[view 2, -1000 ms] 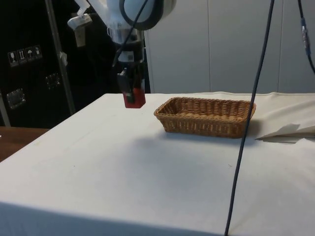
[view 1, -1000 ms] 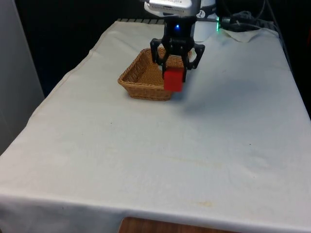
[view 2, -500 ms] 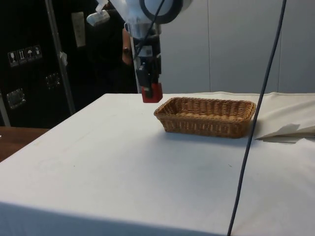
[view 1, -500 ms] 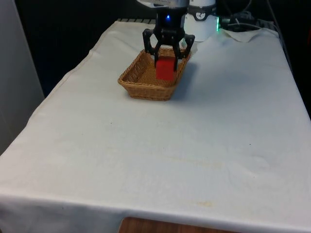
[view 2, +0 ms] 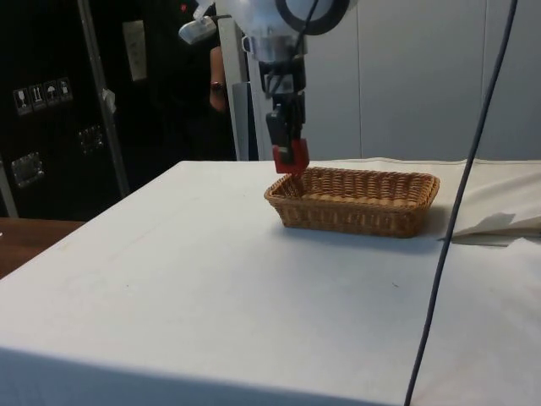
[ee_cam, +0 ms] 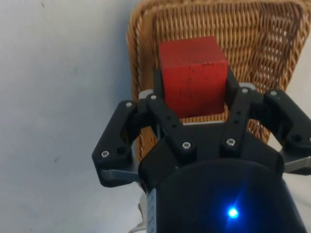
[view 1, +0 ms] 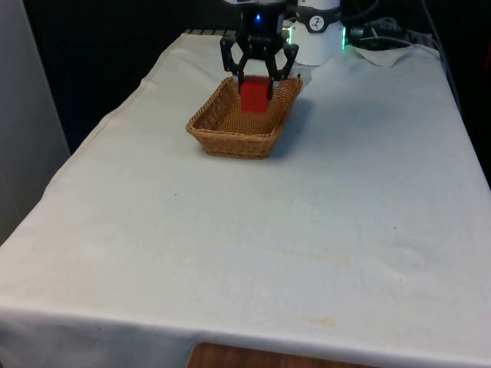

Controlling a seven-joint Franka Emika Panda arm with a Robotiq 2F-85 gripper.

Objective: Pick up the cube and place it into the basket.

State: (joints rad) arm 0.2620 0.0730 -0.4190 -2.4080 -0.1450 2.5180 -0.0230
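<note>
Your hand [view 1: 256, 75] grips the red cube [view 1: 254, 96] between closed fingers above one end of the wicker basket [view 1: 230, 132]; bring it inward past the rim, lower, then release over the weave.

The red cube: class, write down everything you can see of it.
The red cube looks like a solid painted block with faint dark scuffs on its face. The black pincer grips it on two opposite sides and holds it upright, in the air above one end of the brown woven wicker basket, clear of the wicker.
</note>
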